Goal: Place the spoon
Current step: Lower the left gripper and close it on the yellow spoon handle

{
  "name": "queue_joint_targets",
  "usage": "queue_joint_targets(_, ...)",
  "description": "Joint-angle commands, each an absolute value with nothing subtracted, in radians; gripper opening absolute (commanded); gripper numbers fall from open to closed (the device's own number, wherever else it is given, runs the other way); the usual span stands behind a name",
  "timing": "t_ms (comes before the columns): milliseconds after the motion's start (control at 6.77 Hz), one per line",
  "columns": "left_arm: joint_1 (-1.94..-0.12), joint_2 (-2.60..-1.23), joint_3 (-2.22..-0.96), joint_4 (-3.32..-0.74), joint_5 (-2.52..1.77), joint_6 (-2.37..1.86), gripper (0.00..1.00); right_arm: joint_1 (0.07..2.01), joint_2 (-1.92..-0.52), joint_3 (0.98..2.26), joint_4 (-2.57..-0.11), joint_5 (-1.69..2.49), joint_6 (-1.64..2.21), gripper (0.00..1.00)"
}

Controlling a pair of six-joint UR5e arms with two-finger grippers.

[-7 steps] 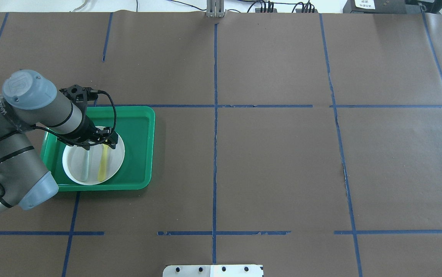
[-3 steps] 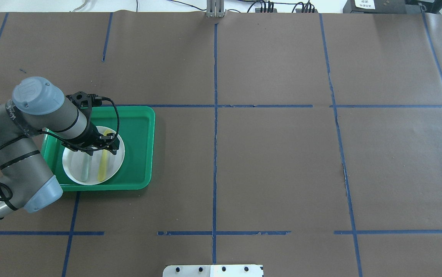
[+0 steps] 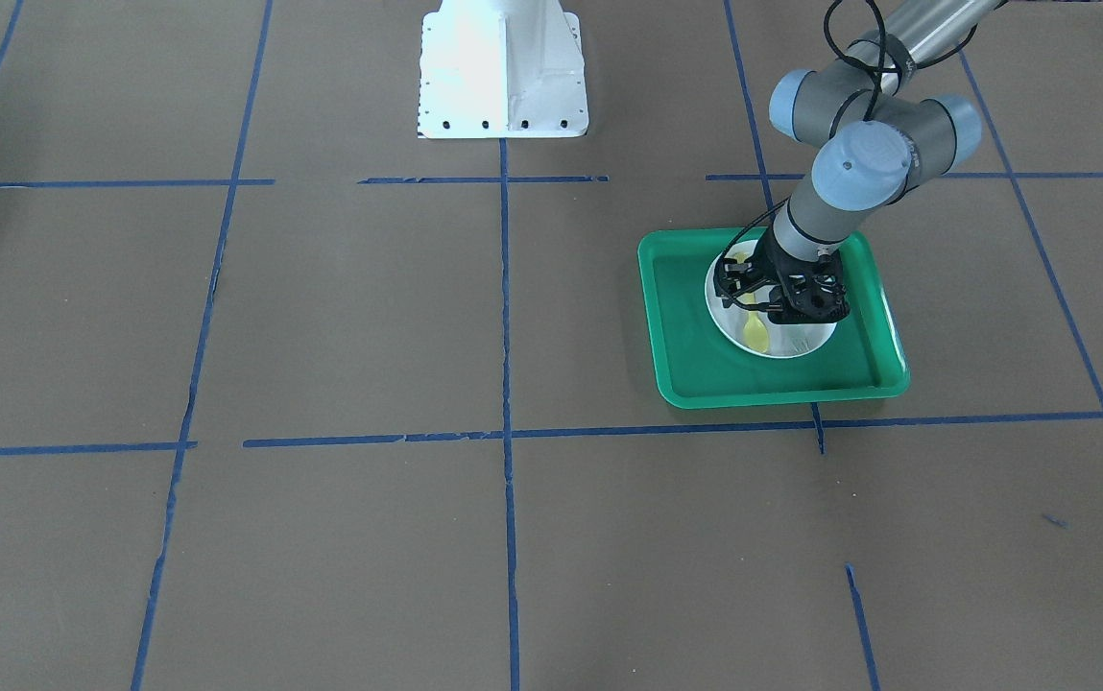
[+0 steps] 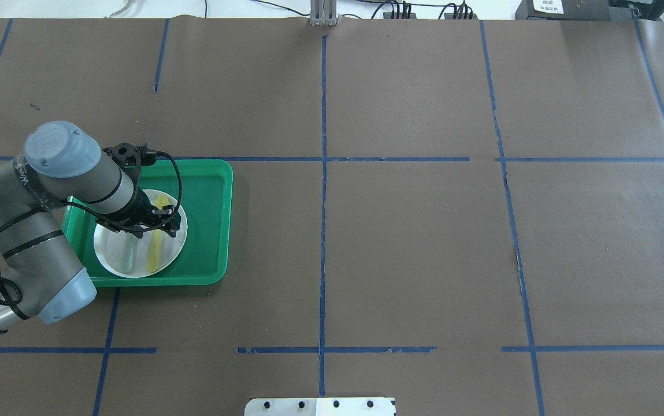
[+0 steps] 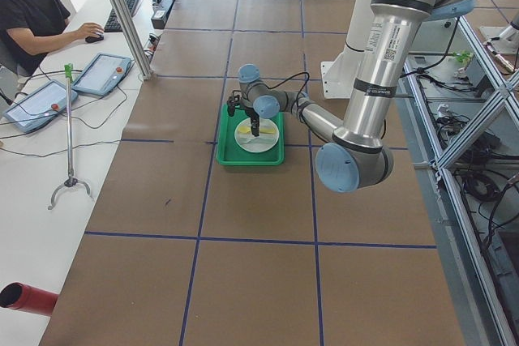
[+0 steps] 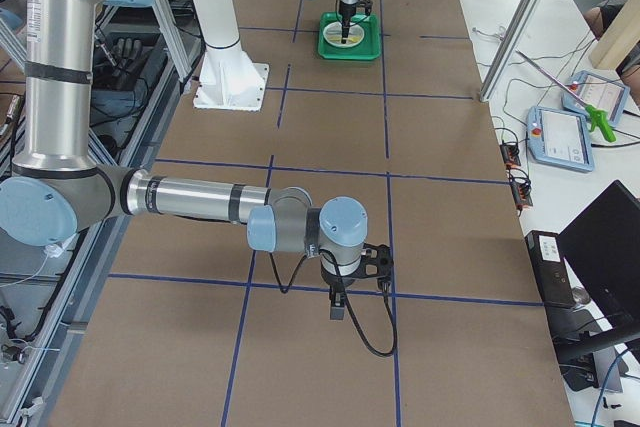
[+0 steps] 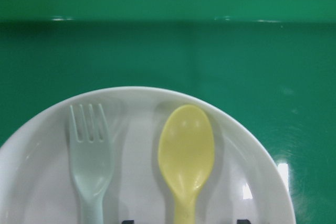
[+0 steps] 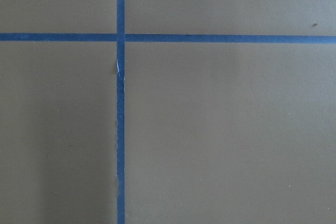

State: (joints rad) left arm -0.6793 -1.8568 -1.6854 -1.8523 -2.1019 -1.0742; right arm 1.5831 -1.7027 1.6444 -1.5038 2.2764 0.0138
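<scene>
Left claw (image 4: 149,224): released, hovering above white plate (image 7: 42,145). Fork (image 7: 92,166): pale grey-green, plate's left half. Spoon (image 7: 186,153): pale yellow, flat on plate, just right of fork. Green tray (image 4: 210,219): holds plate, tabletop (image 4: 424,231) left side. Right claw (image 6: 340,302): open or closed, cannot tell; empty, above the table.

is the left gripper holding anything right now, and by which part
Nothing is held. The left gripper hangs open over the white plate, and the spoon lies flat on it beside the fork, untouched.
</scene>
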Motion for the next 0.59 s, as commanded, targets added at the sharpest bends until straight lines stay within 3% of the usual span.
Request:
queue_joint_targets(0,-0.675,-1.859,-1.68,-1.853,-2.103,-1.074,0.71,1.583,-1.703,1.644,-1.505,2.276,0.014,1.0)
queue_joint_targets(443,-0.675,-1.859,-1.689,-1.853,-2.103,-1.071,0.48,1.583,-1.703,1.644,-1.505,2.276,0.014,1.0)
